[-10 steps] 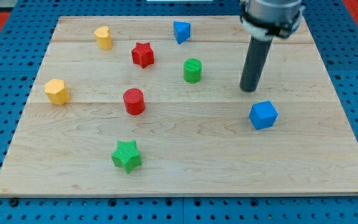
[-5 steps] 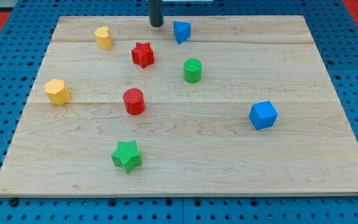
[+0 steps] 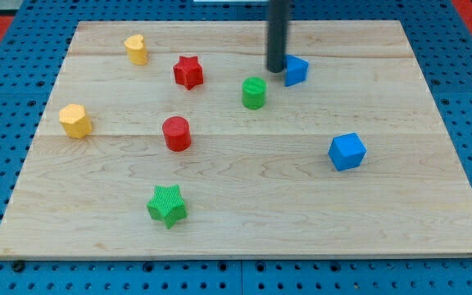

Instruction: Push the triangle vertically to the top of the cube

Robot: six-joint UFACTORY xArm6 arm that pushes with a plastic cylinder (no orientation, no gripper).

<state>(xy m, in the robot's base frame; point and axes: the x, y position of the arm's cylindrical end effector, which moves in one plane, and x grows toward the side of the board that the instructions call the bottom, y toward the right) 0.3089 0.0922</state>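
Note:
The blue triangle (image 3: 296, 70) lies near the view's top, right of centre, on the wooden board (image 3: 236, 197). The blue cube (image 3: 347, 152) sits lower, at the view's right. The triangle is up and to the left of the cube. My tip (image 3: 276, 69) stands just left of the triangle, touching or nearly touching its left side. The rod rises straight out of the view's top.
A green cylinder (image 3: 254, 93) sits just down-left of my tip. A red star (image 3: 188, 72), a red cylinder (image 3: 176, 133), a green star (image 3: 167, 205), a yellow heart (image 3: 136, 49) and a yellow hexagon (image 3: 75, 120) lie to the view's left.
My tip went from near the cube to the top left of the triangle, then moved right and down. The blue triangle has slid right and down with it.

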